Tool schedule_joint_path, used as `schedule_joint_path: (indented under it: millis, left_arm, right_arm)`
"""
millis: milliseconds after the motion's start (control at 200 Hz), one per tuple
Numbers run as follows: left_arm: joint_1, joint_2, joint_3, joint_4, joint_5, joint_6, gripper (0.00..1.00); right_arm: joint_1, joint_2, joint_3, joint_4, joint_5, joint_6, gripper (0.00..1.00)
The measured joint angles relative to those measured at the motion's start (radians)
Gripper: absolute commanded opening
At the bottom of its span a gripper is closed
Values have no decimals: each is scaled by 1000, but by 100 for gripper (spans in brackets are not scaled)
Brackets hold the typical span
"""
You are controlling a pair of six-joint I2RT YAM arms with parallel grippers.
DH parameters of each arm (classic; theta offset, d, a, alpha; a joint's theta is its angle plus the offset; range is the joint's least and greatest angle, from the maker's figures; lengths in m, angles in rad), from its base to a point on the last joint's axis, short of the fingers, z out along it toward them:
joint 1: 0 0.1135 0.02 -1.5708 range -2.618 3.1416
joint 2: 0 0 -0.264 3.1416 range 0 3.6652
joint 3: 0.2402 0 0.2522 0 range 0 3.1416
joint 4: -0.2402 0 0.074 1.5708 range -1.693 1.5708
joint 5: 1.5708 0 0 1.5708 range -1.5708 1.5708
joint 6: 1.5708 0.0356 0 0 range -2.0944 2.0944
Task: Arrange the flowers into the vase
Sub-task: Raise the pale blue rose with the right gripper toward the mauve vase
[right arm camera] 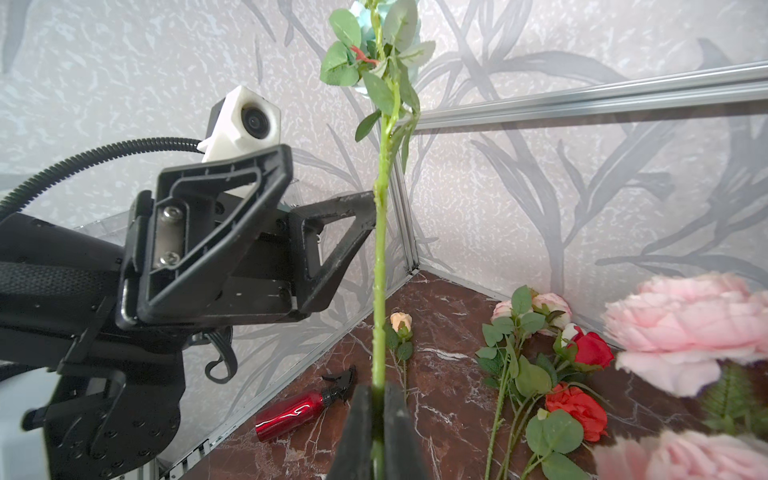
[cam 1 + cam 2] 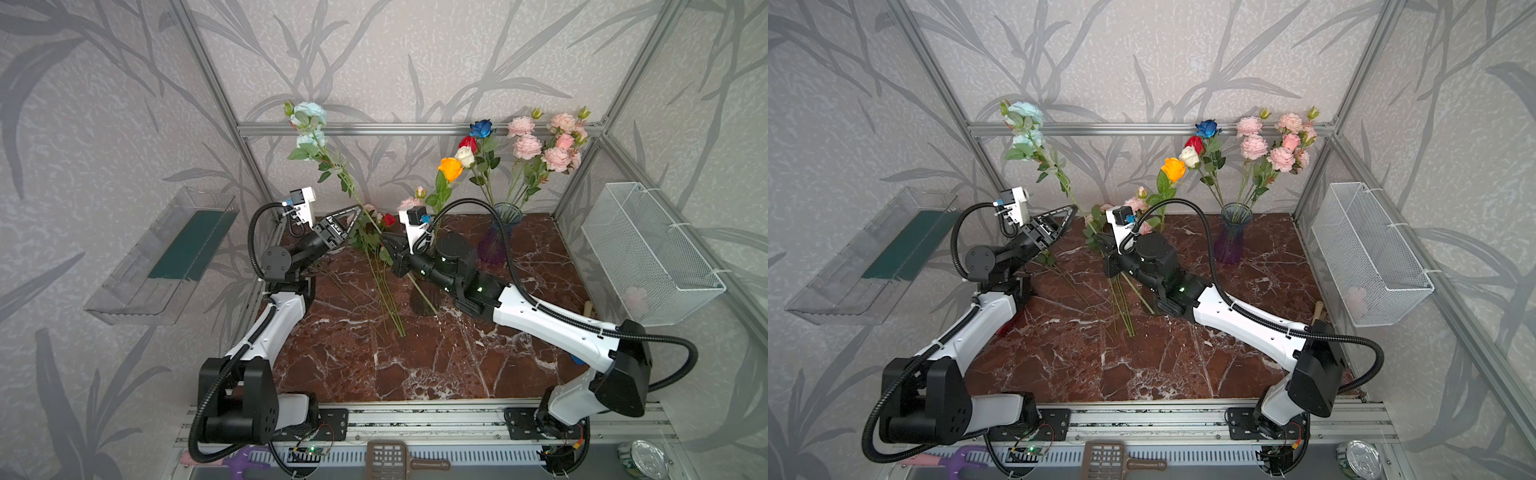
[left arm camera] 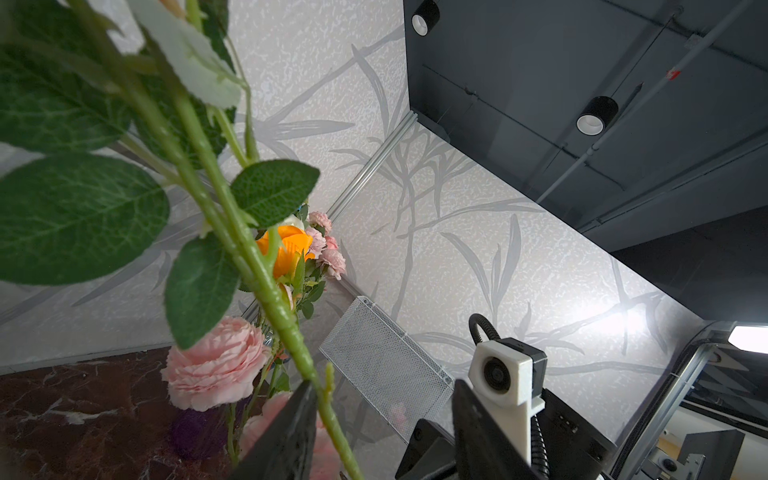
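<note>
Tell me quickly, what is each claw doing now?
Left claw: open, stem of the pale blue flower between its jaws.
Right claw: closed on that stem.

Both top views look down over the whole table [image 2: 374,374]; the close wrist views tilt upward, sharing one stem [image 1: 380,249].

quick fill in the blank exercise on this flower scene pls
The right claw is shut on the long green-stemmed artificial flower with pale ___ blooms.
The left claw stands ___ around its stem.
The metal spray bottle lying on the brown marble tabletop is ___.
Missing words: blue; open; red
</note>
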Motion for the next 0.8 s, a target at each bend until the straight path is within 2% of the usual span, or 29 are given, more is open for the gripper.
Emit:
schedule_joint_path:
  millis: [110,320,400,470,520,590,635,680,705,745,800]
  left_arm:
    - [-3,16,5,0,0,-4,44]
    - [-11,34,5,0,0,-11,47]
    - [-12,34,5,2,0,-14,32]
    - [-13,34,6,1,1,-14,11]
    - [-14,34,6,-2,-3,-18,0]
    - [-14,33,6,-3,-7,-21,0]
    - [-14,31,6,-7,-10,-14,0]
    - [-14,30,6,-14,-8,-11,0]
    - [-14,29,6,-19,-8,-8,0]
    - [-14,24,6,-36,-8,5,0]
    - [-14,13,6,-76,-5,28,0]
  right_arm:
    - [1,6,5,0,-11,14,0]
    - [13,17,12,-2,-21,29,0]
    - [14,17,13,-2,-28,33,0]
    - [18,21,16,-1,-31,35,0]
    - [19,24,16,0,-34,37,0]
    - [19,31,16,-5,-34,41,0]
    - [19,35,17,-3,-37,41,11]
    - [18,37,18,-4,-39,42,29]
    - [19,37,19,-10,-39,37,35]
    - [20,39,34,-36,-42,24,41]
    - [20,47,69,-86,-49,2,44]
